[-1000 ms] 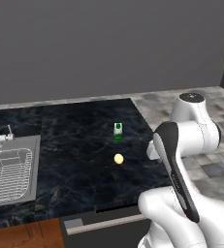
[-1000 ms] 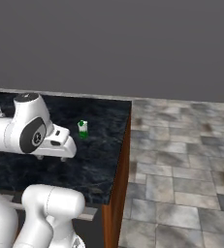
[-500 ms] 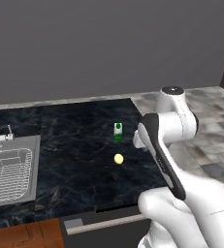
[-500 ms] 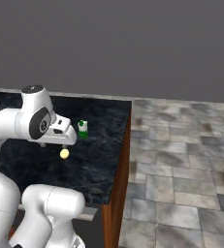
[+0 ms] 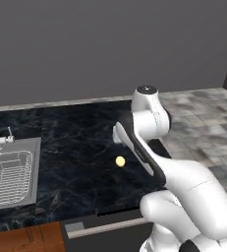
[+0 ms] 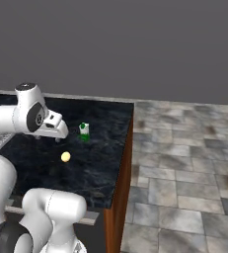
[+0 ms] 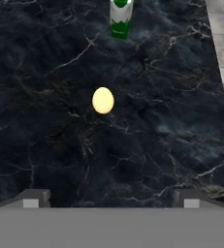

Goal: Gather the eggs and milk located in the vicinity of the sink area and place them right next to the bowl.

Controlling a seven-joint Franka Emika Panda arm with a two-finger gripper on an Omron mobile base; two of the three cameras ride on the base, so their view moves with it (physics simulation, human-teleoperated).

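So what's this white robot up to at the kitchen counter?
The white arm is reaching out over the dark marble counter with its end effector open and empty, pointed down at a pale yellow egg lying on the counter. A small green-and-white milk carton stands upright a little beyond the egg, apart from it. The sink sits off at the counter's far end. Nothing has been picked up yet; the egg looks like its likely first target.
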